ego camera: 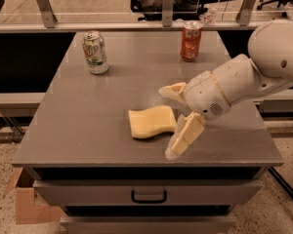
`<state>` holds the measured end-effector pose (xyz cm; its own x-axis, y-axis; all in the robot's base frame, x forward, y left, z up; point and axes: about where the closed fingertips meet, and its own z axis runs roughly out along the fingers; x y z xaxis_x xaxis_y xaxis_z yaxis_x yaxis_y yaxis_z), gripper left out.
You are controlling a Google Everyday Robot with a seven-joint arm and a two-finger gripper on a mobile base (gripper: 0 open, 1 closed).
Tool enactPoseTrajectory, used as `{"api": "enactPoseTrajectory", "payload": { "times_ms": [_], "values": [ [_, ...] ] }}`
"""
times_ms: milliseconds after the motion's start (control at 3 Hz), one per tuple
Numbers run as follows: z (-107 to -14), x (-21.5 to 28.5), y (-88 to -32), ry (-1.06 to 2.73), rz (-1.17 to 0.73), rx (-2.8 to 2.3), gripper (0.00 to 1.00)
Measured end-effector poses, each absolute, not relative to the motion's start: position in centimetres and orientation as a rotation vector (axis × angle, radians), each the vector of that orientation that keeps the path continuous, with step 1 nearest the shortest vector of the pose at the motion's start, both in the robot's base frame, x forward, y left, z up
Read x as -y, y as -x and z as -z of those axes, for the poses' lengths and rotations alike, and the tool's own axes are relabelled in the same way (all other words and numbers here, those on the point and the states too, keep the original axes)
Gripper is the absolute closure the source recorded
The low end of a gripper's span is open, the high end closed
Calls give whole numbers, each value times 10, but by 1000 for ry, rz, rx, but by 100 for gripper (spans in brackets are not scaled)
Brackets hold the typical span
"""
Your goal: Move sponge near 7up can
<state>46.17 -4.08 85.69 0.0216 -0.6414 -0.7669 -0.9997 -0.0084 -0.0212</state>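
The pale-yellow sponge [152,122] lies flat on the grey table [88,121], near its front middle. The 7up can [95,52] stands upright at the back left of the table, well apart from the sponge. My gripper [167,122] is open just right of the sponge, low over the table. One cream finger [172,91] reaches behind the sponge's right end and the other finger [182,136] hangs in front of it, so the sponge's right edge sits between them. The gripper holds nothing.
A red-orange can [191,41] stands upright at the back right of the table. A drawer with a dark handle [149,196] sits under the tabletop. A cardboard box [27,199] is on the floor at the lower left. A rail and glass run behind the table.
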Motion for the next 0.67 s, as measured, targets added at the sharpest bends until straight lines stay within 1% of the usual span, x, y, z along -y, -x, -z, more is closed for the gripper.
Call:
{"api": "enactPoseTrajectory", "payload": {
  "times_ms": [333, 667],
  "values": [
    [-850, 33, -462, 1709, -795, -1701, 19],
    [-848, 24, -462, 1741, -791, -1694, 50]
  ]
}}
